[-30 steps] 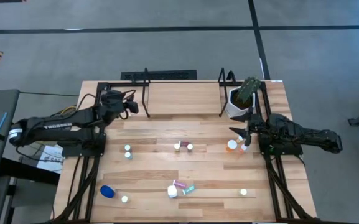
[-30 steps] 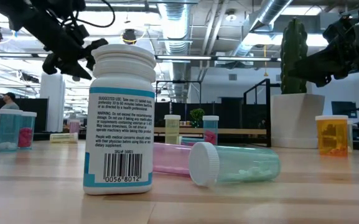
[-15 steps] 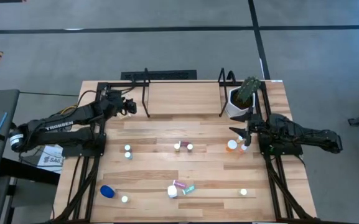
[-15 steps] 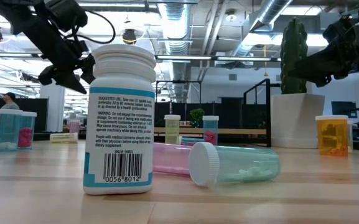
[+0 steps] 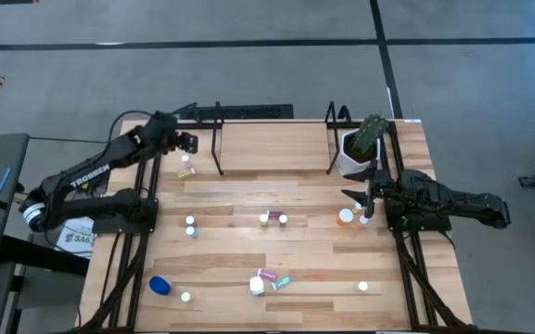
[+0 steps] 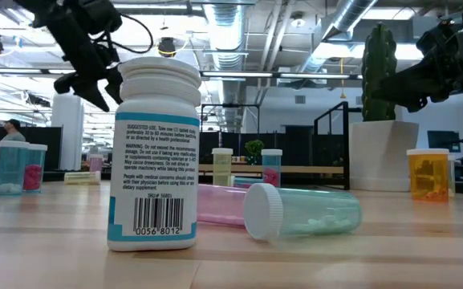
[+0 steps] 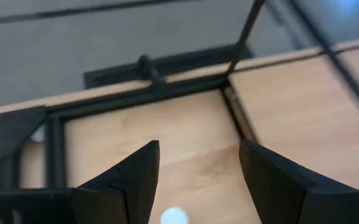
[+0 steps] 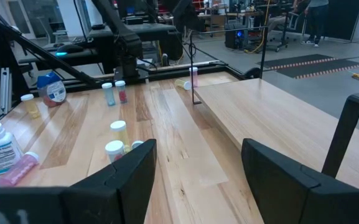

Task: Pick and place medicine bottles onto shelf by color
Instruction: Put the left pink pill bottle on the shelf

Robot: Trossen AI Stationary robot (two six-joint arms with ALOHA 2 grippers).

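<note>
A plank tabletop point(image 5: 276, 190) of light wood sits on a grey floor point(image 5: 248, 65) crossed by dark lines. Beyond the tabletop's far edge a black bar point(image 5: 237, 112) lies on that floor. Level with the tabletop, the room behind it is an open hall: exposed silver ducts point(image 6: 351, 20) and pipes run under the ceiling above it, with long light strips point(image 6: 239, 75) among them. A white column point(image 6: 67, 132) stands beyond the tabletop's left part, and dark framed partitions point(image 6: 331, 128) beyond its middle. A person point(image 6: 10, 130) shows far behind the left edge. Striped orange tape point(image 8: 303, 63) marks the floor well past the tabletop
</note>
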